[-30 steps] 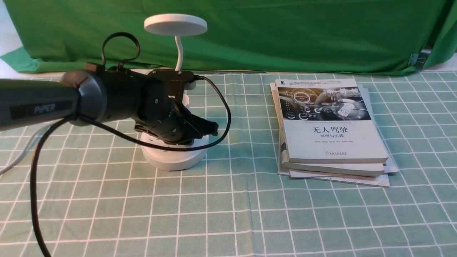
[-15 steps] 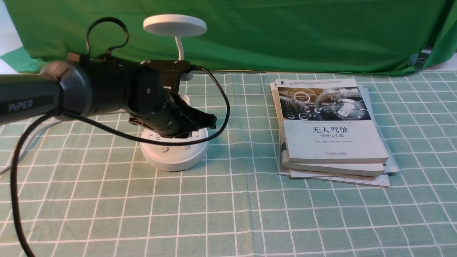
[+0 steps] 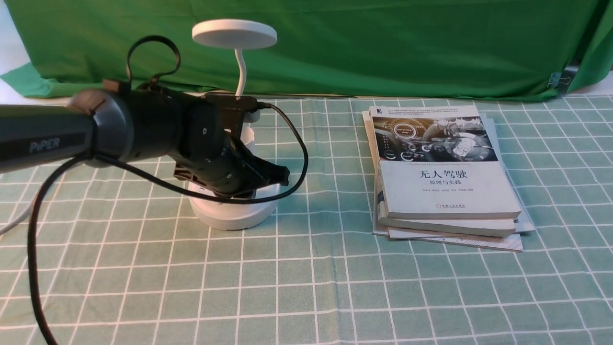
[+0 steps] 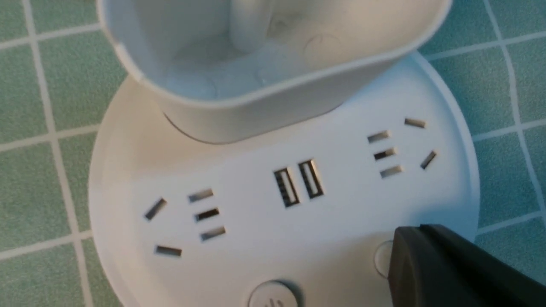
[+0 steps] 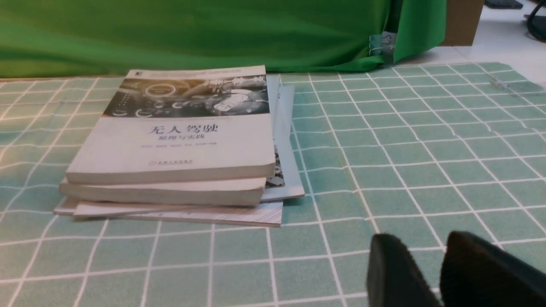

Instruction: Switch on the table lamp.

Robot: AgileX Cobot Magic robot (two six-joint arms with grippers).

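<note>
Front view: white table lamp [image 3: 233,218] at left, under the nearer left arm [image 3: 158,124].
Left wrist: end effector [image 4: 418,232], seemingly pressed together, overlaps one round button [image 4: 382,258]; power button [image 4: 273,295] just beside.
Right wrist: right end effector [image 5: 422,241] slightly spread.

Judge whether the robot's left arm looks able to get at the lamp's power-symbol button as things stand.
Probably yes: the left claw is over the lamp base, partly covering the other round button, and nothing visible lies between it and the power button.
</note>
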